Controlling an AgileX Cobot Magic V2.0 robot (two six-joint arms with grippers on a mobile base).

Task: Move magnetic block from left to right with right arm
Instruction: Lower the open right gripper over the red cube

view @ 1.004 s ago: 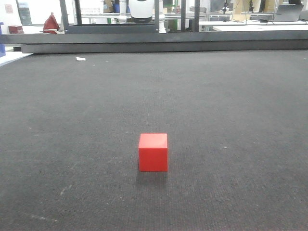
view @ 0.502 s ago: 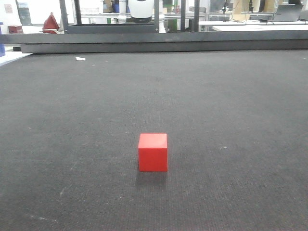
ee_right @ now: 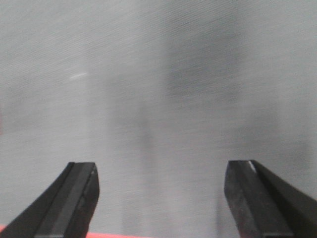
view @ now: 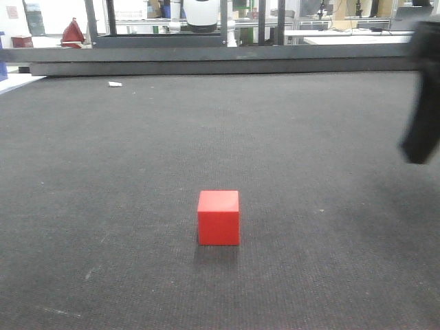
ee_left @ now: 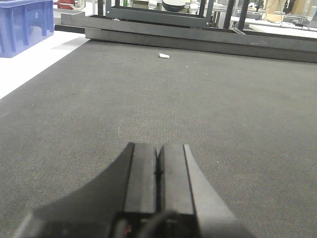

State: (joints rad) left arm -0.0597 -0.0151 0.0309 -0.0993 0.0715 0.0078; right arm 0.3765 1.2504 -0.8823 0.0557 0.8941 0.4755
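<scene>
The magnetic block (view: 218,217), a plain red cube, rests alone on the dark mat (view: 309,151) near the front centre of the front view. The right arm (view: 421,103) shows as a blurred black shape at the right edge, well to the right of the cube and above the mat. In its wrist view my right gripper (ee_right: 161,168) is open with only blurred grey mat between the fingers. A thin red strip (ee_right: 119,234) lies along the bottom edge; I cannot tell what it is. My left gripper (ee_left: 158,148) is shut, empty, over bare mat.
A small white scrap (view: 115,84) lies at the mat's far left, also in the left wrist view (ee_left: 164,56). A black beam (view: 220,63) bounds the far edge. A blue crate (ee_left: 25,25) stands on a white surface (ee_left: 34,62) left of the mat.
The right arm has come into the front view at the right edge, blurred by motion. The red cube has not moved.
</scene>
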